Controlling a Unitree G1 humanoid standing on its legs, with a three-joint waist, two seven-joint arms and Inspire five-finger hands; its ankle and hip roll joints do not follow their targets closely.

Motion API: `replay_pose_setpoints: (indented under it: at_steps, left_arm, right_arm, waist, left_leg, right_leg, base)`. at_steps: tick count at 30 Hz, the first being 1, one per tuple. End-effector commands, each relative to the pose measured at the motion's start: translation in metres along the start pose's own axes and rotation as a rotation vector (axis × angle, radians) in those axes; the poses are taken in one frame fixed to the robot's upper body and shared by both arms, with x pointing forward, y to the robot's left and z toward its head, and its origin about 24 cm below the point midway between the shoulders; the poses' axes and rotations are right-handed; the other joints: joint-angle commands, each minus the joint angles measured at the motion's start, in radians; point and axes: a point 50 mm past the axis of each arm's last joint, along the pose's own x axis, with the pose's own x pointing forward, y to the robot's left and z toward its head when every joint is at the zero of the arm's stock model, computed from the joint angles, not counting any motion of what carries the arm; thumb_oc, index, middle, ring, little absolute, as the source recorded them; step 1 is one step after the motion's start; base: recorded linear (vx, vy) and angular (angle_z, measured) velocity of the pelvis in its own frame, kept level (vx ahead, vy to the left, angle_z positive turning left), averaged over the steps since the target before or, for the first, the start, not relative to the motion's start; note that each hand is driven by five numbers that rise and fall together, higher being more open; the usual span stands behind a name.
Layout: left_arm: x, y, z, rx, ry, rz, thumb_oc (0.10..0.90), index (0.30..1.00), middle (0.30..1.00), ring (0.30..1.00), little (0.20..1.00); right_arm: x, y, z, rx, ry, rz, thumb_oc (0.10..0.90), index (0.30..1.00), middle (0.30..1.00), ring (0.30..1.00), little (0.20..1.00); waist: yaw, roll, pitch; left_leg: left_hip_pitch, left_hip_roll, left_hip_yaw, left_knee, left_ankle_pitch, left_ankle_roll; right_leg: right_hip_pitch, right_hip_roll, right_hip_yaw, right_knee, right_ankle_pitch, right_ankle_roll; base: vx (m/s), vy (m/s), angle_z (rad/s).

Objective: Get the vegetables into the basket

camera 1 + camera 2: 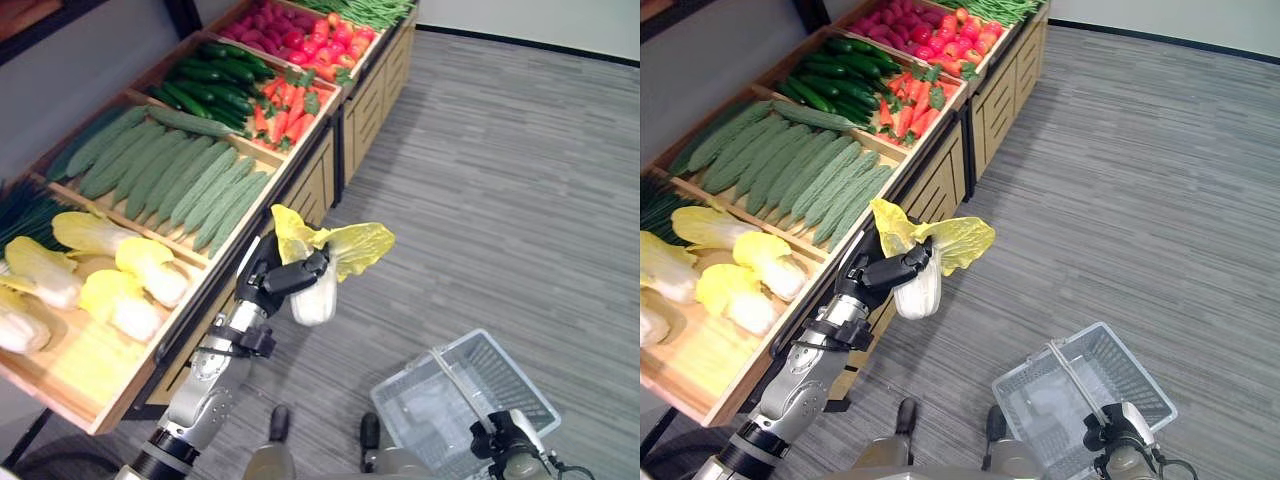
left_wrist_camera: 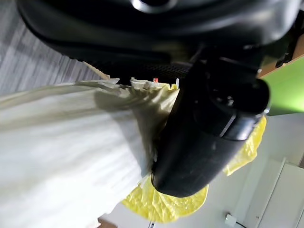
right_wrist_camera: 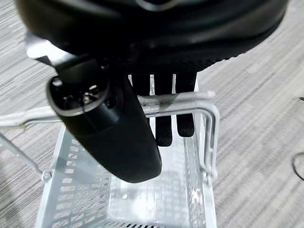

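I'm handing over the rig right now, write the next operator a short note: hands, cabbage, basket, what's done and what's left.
Left hand: shut on the yellow-leafed napa cabbage, held in the air beside the wooden produce shelf.
Right hand: fingers curled round the handle of the clear plastic basket, carrying it low on the right.
Done: one cabbage picked; the basket looks empty.
Left: bring this cabbage across into the basket, then fetch more vegetables.
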Motion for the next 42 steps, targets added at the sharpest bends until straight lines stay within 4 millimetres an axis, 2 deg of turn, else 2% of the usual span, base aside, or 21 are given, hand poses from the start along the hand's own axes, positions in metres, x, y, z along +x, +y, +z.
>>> replay_pose_setpoints:
  at_steps: [1, 5, 7, 8, 9, 10, 11, 12, 13, 16, 18, 20, 25, 27, 28, 33, 34, 35, 39, 40, 42]
  left_arm:
    - [0.012, -0.020, 0.067, 0.046, -0.339, -0.138, 0.400, 0.300, 0.300, 0.300, 0.300]
    - [0.011, -0.018, 0.067, 0.064, -0.330, -0.141, 0.400, 0.300, 0.300, 0.300, 0.300]
    - [0.011, -0.015, 0.066, 0.068, -0.321, -0.130, 0.400, 0.300, 0.300, 0.300, 0.300]
    - [0.011, -0.014, 0.065, 0.065, -0.319, -0.123, 0.400, 0.300, 0.300, 0.300, 0.300]
    - [0.010, -0.011, 0.064, 0.069, -0.316, -0.105, 0.400, 0.300, 0.300, 0.300, 0.300]
    - [0.010, -0.011, 0.064, 0.069, -0.316, -0.105, 0.400, 0.300, 0.300, 0.300, 0.300]
    - [0.011, -0.010, 0.064, 0.071, -0.312, -0.105, 0.400, 0.300, 0.300, 0.300, 0.300]
    - [0.010, -0.009, 0.063, 0.080, -0.304, -0.100, 0.400, 0.300, 0.300, 0.300, 0.300]
    - [0.009, -0.007, 0.063, 0.090, -0.298, -0.097, 0.400, 0.300, 0.300, 0.300, 0.300]
    - [0.007, -0.006, 0.061, 0.088, -0.284, -0.094, 0.400, 0.300, 0.300, 0.300, 0.300]
    - [0.006, -0.006, 0.060, 0.092, -0.276, -0.099, 0.400, 0.300, 0.300, 0.300, 0.300]
    - [0.005, -0.004, 0.060, 0.096, -0.271, -0.096, 0.400, 0.300, 0.300, 0.300, 0.300]
    - [0.000, -0.001, 0.051, 0.096, -0.223, -0.092, 0.400, 0.300, 0.300, 0.300, 0.300]
    - [0.002, -0.004, 0.045, 0.106, -0.194, -0.111, 0.400, 0.300, 0.300, 0.300, 0.300]
    - [0.002, -0.004, 0.045, 0.106, -0.194, -0.111, 0.400, 0.300, 0.300, 0.300, 0.300]
    - [0.010, -0.014, 0.033, 0.201, -0.132, -0.192, 0.400, 0.300, 0.300, 0.300, 0.300]
    - [0.012, -0.017, 0.029, 0.238, -0.111, -0.219, 0.400, 0.300, 0.300, 0.300, 0.300]
    - [0.018, -0.025, 0.022, 0.312, -0.080, -0.286, 0.400, 0.300, 0.300, 0.300, 0.300]
    - [0.025, -0.037, 0.009, 0.514, -0.029, -0.428, 0.400, 0.300, 0.300, 0.300, 0.300]
    - [0.026, -0.038, 0.008, 0.536, -0.027, -0.437, 0.400, 0.300, 0.300, 0.300, 0.300]
    - [0.030, -0.041, -0.005, 0.765, 0.003, -0.513, 0.400, 0.300, 0.300, 0.300, 0.300]
  right_arm:
    - [0.001, -0.009, 0.002, -0.008, -0.038, -0.039, 0.400, 0.300, 0.300, 0.300, 0.300]
    - [0.000, -0.004, 0.006, -0.003, -0.046, -0.027, 0.400, 0.300, 0.300, 0.300, 0.300]
    - [0.001, -0.002, 0.011, 0.012, -0.060, -0.029, 0.400, 0.300, 0.300, 0.300, 0.300]
    - [0.002, -0.002, 0.018, 0.024, -0.072, -0.035, 0.400, 0.300, 0.300, 0.300, 0.300]
    - [0.002, 0.001, 0.025, 0.035, -0.091, -0.029, 0.400, 0.300, 0.300, 0.300, 0.300]
    - [0.002, 0.001, 0.025, 0.035, -0.091, -0.029, 0.400, 0.300, 0.300, 0.300, 0.300]
    - [0.002, 0.002, 0.028, 0.041, -0.101, -0.028, 0.400, 0.300, 0.300, 0.300, 0.300]
    - [0.002, 0.004, 0.032, 0.044, -0.114, -0.023, 0.400, 0.300, 0.300, 0.300, 0.300]
    - [0.002, 0.005, 0.033, 0.043, -0.117, -0.021, 0.400, 0.300, 0.300, 0.300, 0.300]
    - [0.001, 0.007, 0.035, 0.040, -0.136, -0.015, 0.400, 0.300, 0.300, 0.300, 0.300]
    - [0.000, 0.005, 0.034, 0.032, -0.145, -0.021, 0.400, 0.300, 0.300, 0.300, 0.300]
    - [0.000, 0.004, 0.035, 0.025, -0.154, -0.023, 0.400, 0.300, 0.300, 0.300, 0.300]
    - [0.002, -0.022, 0.061, 0.031, -0.282, -0.100, 0.400, 0.300, 0.300, 0.300, 0.300]
    - [0.001, -0.046, 0.086, 0.026, -0.397, -0.170, 0.400, 0.300, 0.300, 0.300, 0.300]
    - [0.001, -0.046, 0.086, 0.026, -0.397, -0.170, 0.400, 0.300, 0.300, 0.300, 0.300]
    - [-0.016, -0.083, 0.142, 0.031, -0.657, -0.273, 0.400, 0.300, 0.300, 0.300, 0.300]
    - [-0.023, -0.090, 0.157, 0.020, -0.729, -0.287, 0.400, 0.300, 0.300, 0.300, 0.300]
    - [-0.037, -0.099, 0.182, 0.041, -0.851, -0.301, 0.400, 0.300, 0.300, 0.300, 0.300]
    - [-0.083, -0.105, 0.234, 0.084, -1.162, -0.225, 0.400, 0.300, 0.300, 0.300, 0.300]
    - [-0.085, -0.105, 0.236, 0.077, -1.177, -0.219, 0.400, 0.300, 0.300, 0.300, 0.300]
    - [-0.099, -0.101, 0.256, 0.116, -1.263, -0.161, 0.400, 0.300, 0.300, 0.300, 0.300]
  waist:
    - [0.006, -0.042, -0.027]
    - [0.005, -0.054, -0.035]
    - [0.000, -0.060, -0.038]
    - [0.000, -0.064, -0.037]
    - [0.009, -0.064, -0.034]
    - [0.010, -0.065, -0.033]
    - [0.017, -0.065, -0.028]
    - [0.032, -0.063, -0.021]
    - [0.048, -0.056, -0.024]
    - [0.048, -0.062, -0.032]
    - [0.050, -0.079, -0.055]
    - [0.051, -0.081, -0.063]
    - [0.049, -0.088, -0.090]
    - [0.043, -0.081, -0.097]
    - [0.043, -0.080, -0.097]
    - [0.023, -0.058, -0.107]
    - [0.018, -0.052, -0.110]
    - [0.009, -0.042, -0.120]
    - [-0.010, -0.030, -0.149]
    - [-0.009, -0.030, -0.152]
    - [-0.015, -0.028, -0.171]
  left_leg:
    - [0.025, -0.017, 0.073, 0.009, -0.031, 0.042]
    - [0.045, -0.032, 0.122, 0.003, -0.051, 0.064]
    - [0.053, -0.045, 0.154, 0.003, -0.067, 0.077]
    - [0.055, -0.052, 0.187, 0.003, -0.078, 0.084]
    - [0.060, -0.048, 0.222, -0.001, -0.083, 0.091]
    - [0.061, -0.048, 0.223, -0.001, -0.083, 0.091]
    - [0.062, -0.045, 0.236, 0.002, -0.085, 0.093]
    - [0.066, -0.033, 0.256, 0.006, -0.086, 0.094]
    - [0.064, -0.018, 0.278, 0.008, -0.085, 0.091]
    - [0.071, -0.015, 0.289, 0.001, -0.080, 0.086]
    - [0.075, -0.020, 0.290, 0.003, -0.081, 0.078]
    - [0.076, -0.016, 0.293, -0.002, -0.077, 0.073]
    - [0.097, 0.018, 0.308, -0.054, -0.038, 0.042]
    - [0.094, 0.044, 0.297, -0.068, -0.016, 0.021]
    - [0.094, 0.045, 0.296, -0.068, -0.015, 0.021]
    - [0.105, 0.076, 0.299, -0.068, -0.013, 0.003]
    - [0.113, 0.081, 0.303, -0.068, -0.015, 0.001]
    - [0.127, 0.088, 0.313, -0.068, -0.018, -0.003]
    - [0.156, 0.092, 0.328, -0.068, -0.032, -0.005]
    - [0.161, 0.092, 0.330, -0.068, -0.035, -0.005]
    - [0.172, 0.088, 0.338, -0.068, -0.045, -0.004]
  right_leg:
    - [-0.006, -0.107, 0.029, 0.137, -0.085, 0.141]
    - [-0.028, -0.127, 0.068, 0.147, -0.071, 0.165]
    - [-0.046, -0.146, 0.091, 0.146, -0.047, 0.186]
    - [-0.071, -0.163, 0.106, 0.139, -0.003, 0.208]
    - [-0.090, -0.171, 0.091, 0.146, 0.007, 0.214]
    - [-0.090, -0.171, 0.093, 0.147, 0.007, 0.214]
    - [-0.102, -0.179, 0.063, 0.169, 0.022, 0.212]
    - [-0.102, -0.199, -0.014, 0.196, 0.022, 0.210]
    - [-0.083, -0.240, -0.125, 0.221, 0.025, 0.200]
    - [-0.066, -0.250, -0.138, 0.213, 0.034, 0.201]
    - [-0.045, -0.259, -0.129, 0.155, 0.059, 0.215]
    - [-0.031, -0.255, -0.133, 0.125, 0.053, 0.217]
    - [-0.005, -0.219, -0.146, 0.028, 0.050, 0.211]
    - [0.013, -0.197, -0.156, -0.002, 0.041, 0.203]
    - [0.014, -0.197, -0.157, -0.002, 0.041, 0.203]
    - [0.025, -0.176, -0.159, -0.007, 0.020, 0.194]
    - [0.028, -0.172, -0.155, -0.007, 0.017, 0.192]
    - [0.037, -0.168, -0.147, -0.007, 0.012, 0.191]
    - [0.050, -0.166, -0.130, -0.007, 0.008, 0.190]
    - [0.052, -0.166, -0.128, -0.007, 0.007, 0.191]
    - [0.057, -0.170, -0.121, -0.007, 0.011, 0.193]
  base:
    - [0.10, 0.325, -0.40]
    - [0.04, 0.225, -0.49]
    - [-0.01, 0.223, -0.28]
    - [-0.07, 0.277, -0.68]
    - [-0.07, 0.201, -0.79]
    - [-0.05, 0.100, -0.75]
    - [-0.06, 0.019, -0.48]
    - [-0.09, 0.027, -0.58]
    - [-0.08, 0.013, -0.70]
    - [-0.01, -0.026, -0.60]
    - [0.02, -0.131, -0.16]
    - [0.00, -0.106, -0.13]
    - [0.00, -0.173, -0.19]
    - [-0.01, -0.213, -0.05]
    - [-0.01, -0.147, 0.01]
    - [0.00, -0.099, 0.02]
    - [0.04, -0.082, -0.03]
    - [0.05, -0.060, -0.09]
    - [0.05, -0.010, -0.20]
    - [0.05, 0.017, -0.11]
    - [0.03, 0.027, -0.08]
